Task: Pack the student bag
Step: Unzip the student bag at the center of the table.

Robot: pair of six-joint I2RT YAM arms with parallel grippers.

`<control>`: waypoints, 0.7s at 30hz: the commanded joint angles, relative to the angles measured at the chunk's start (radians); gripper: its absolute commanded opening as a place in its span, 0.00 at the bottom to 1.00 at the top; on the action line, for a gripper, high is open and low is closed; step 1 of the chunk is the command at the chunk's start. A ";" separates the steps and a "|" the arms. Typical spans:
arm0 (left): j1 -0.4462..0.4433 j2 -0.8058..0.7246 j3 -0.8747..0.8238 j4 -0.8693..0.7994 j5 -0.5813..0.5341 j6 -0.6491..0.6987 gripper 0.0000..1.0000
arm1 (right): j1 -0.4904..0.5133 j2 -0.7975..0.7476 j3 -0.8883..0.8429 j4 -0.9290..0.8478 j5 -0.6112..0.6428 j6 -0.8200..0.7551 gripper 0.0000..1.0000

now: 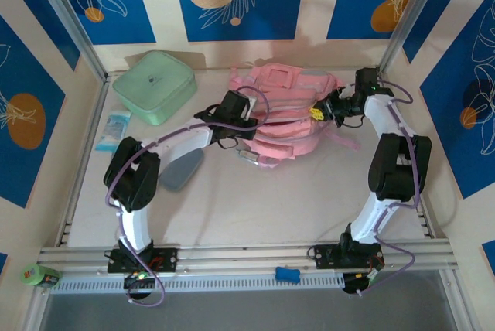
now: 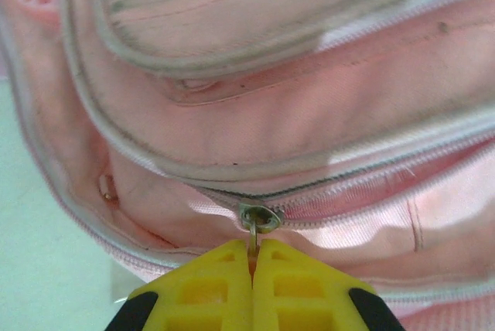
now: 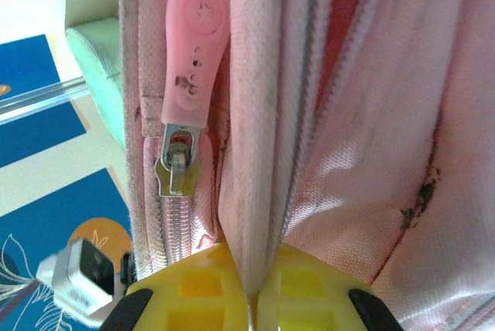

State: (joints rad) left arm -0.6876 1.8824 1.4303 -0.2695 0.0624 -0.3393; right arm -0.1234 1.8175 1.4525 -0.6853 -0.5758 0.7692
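broadly, the student bag [image 1: 290,110] lies slumped on the far half of the desk [image 1: 271,199], and all other places are given from it. at the bag's left edge the left hand [image 2: 253,257] is pinched tight on the metal pull of a zip slider [image 2: 260,217], a hold that reads as readiness to run the zip along its track. at the bag's right edge the right hand [image 3: 249,288] is clamped closed on a fold of the bag's pink fabric beside a second zip. this is probably to anchor the soft bag so that it does not drag along with the slider. just beside that fold a pink rubber tab [image 3: 193,52] sits on its own slider. the pocket mouth above the left slider gapes slightly and shows pink lining; no item can be made out inside. left of the bag lie a mint green case [image 1: 155,86], zipped with its contents hidden, a small blue packet [image 1: 114,131] and a grey flat item [image 1: 182,170]. all three are outside the bag, so packing appears unfinished.
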 commanded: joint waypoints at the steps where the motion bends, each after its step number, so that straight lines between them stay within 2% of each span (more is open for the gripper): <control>1: -0.048 0.009 0.061 -0.075 0.034 -0.037 0.00 | -0.056 0.038 0.101 0.043 0.067 -0.021 0.11; 5: -0.093 0.082 0.164 -0.063 0.058 -0.080 0.00 | -0.043 -0.030 0.006 0.106 -0.007 0.024 0.38; 8: -0.105 0.117 0.202 -0.040 0.081 -0.097 0.00 | -0.024 -0.124 -0.124 0.147 -0.036 0.077 0.50; 10: -0.110 0.128 0.220 -0.046 0.079 -0.096 0.00 | 0.005 -0.190 -0.234 0.235 -0.069 0.151 0.55; 14: -0.111 0.126 0.213 -0.043 0.066 -0.093 0.00 | 0.089 -0.264 -0.366 0.380 -0.031 0.291 0.62; 21: -0.111 0.121 0.196 -0.037 0.058 -0.097 0.00 | 0.211 -0.219 -0.384 0.468 0.146 0.406 0.64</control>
State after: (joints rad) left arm -0.7952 2.0117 1.6009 -0.3302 0.1051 -0.4217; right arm 0.0666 1.5764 1.0698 -0.2810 -0.5060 1.1000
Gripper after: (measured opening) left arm 0.050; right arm 0.640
